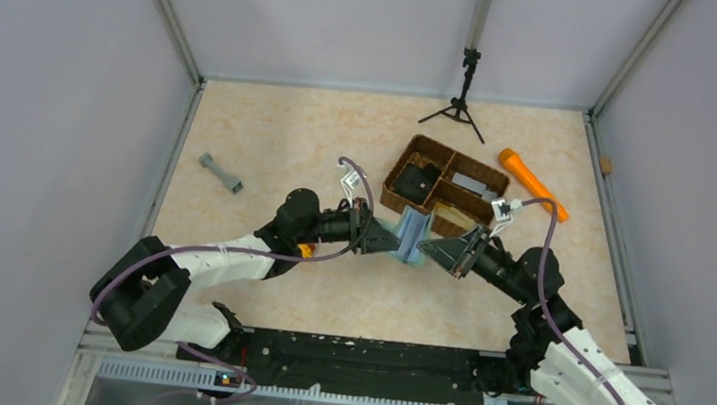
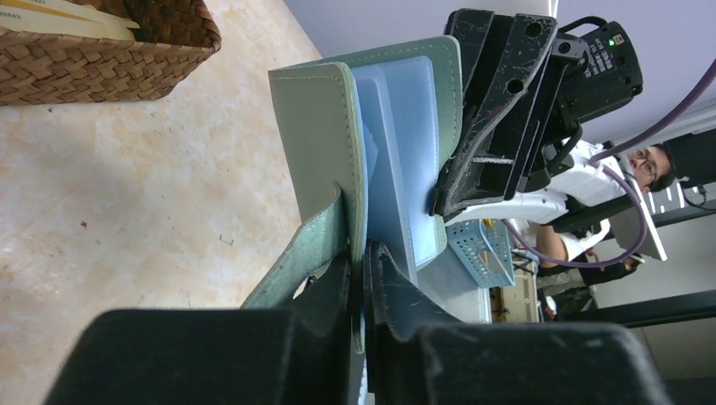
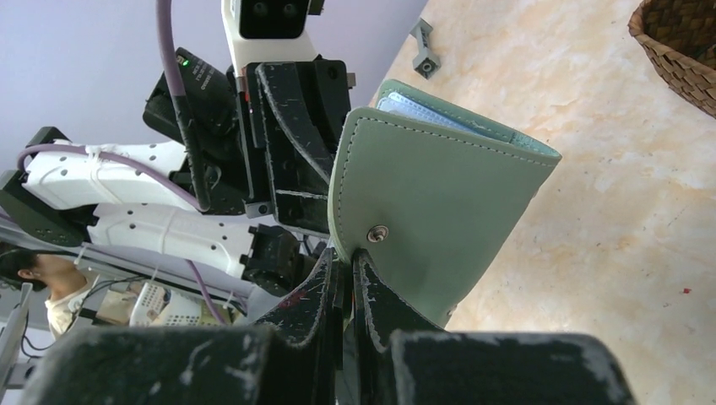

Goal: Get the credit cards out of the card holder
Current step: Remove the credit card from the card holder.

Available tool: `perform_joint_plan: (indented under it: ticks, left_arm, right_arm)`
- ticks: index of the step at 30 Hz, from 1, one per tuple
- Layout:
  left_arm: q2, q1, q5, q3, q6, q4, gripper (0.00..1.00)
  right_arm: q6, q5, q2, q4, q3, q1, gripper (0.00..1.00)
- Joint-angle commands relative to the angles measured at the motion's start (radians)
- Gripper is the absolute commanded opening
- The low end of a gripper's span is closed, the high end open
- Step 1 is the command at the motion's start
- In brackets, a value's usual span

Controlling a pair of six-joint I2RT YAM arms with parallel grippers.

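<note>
The sage green card holder [image 1: 414,232] hangs above the table between both arms, just in front of the basket. My left gripper [image 1: 393,238] is shut on one cover edge, beside the closing strap [image 2: 306,251]. In the left wrist view the card holder [image 2: 321,143] stands partly open, with pale blue leaves [image 2: 397,160] inside. My right gripper [image 1: 433,247] is shut on the other cover [image 3: 439,194], just below its snap stud [image 3: 377,234]. No credit card shows apart from the pale blue leaves.
A brown woven divided basket [image 1: 398,172] sits just behind the card holder, with dark and pale items in its compartments. An orange torch [image 1: 532,184] lies at the back right, a grey dumbbell-shaped piece [image 1: 221,173] at the left, a small black tripod [image 1: 463,98] by the back wall.
</note>
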Motion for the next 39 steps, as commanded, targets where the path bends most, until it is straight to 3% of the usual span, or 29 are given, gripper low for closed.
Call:
perform_joint_plan:
  ticks: [1, 8, 14, 20, 23, 27, 31, 39]
  left_arm:
    - [0.007, -0.013, 0.050, 0.027, -0.008, 0.091, 0.15]
    - [-0.021, 0.004, 0.000, -0.018, -0.014, 0.104, 0.40]
    - [0.025, 0.009, 0.049, -0.031, -0.066, 0.234, 0.69]
    - [0.067, 0.009, 0.078, -0.002, -0.062, 0.233, 0.72]
    - [0.069, 0.009, 0.074, 0.012, -0.040, 0.187, 0.61]
    - [0.041, 0.009, 0.036, 0.027, 0.016, 0.076, 0.32]
    - [0.014, 0.011, 0.026, 0.021, 0.020, 0.078, 0.00]
    - [-0.049, 0.036, 0.012, -0.019, 0.009, 0.092, 0.00]
  right_arm:
    - [-0.030, 0.007, -0.006, 0.017, 0.024, -0.007, 0.00]
    - [-0.059, 0.029, -0.046, -0.055, 0.043, -0.008, 0.00]
    - [-0.061, 0.007, -0.031, -0.049, 0.053, -0.006, 0.00]
    - [-0.053, -0.013, -0.011, -0.021, 0.054, -0.008, 0.00]
    - [-0.058, -0.016, -0.011, -0.025, 0.056, -0.008, 0.00]
    - [-0.072, -0.005, -0.020, -0.049, 0.064, -0.008, 0.00]
    - [-0.074, 0.009, -0.012, -0.062, 0.060, -0.007, 0.00]
    - [-0.121, 0.073, -0.022, -0.172, 0.078, -0.008, 0.00]
